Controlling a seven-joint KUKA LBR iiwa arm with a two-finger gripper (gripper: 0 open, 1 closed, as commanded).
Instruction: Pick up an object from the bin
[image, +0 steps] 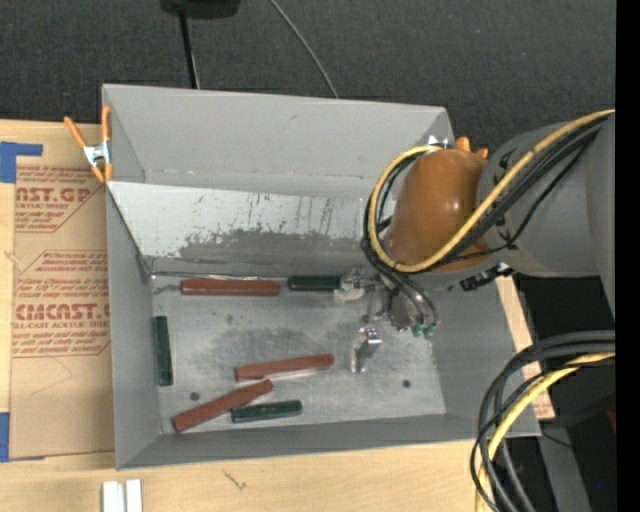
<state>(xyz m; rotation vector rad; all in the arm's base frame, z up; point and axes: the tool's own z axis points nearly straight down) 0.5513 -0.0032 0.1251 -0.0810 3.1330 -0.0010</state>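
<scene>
Where the arm comes in from the right, its orange wrist cover (435, 205), wrapped in yellow cables, sits over the right side of the grey metal bin (250, 130). The hand (367, 350) hangs below the cover, low over scuffed bare floor right of centre. Cannot tell whether the hand is apart or together.

Nearest thing is the mid brown stick (285, 367). It lies almost level, slightly tilted, with its right end just beside the hand on the left; contact is unclear.

Along the foot of the back wall lies the back brown stick (230, 287). The short green stick (315, 284) lies end to end with it on the right, near the hand's upper left.

At the front left, the front brown stick (220, 405) lies slanted, and the front green stick (267, 410) lies just beside its upper end.

Well apart from the hand, the left green stick (161, 350) lies along the left wall, pointing front to back.
</scene>
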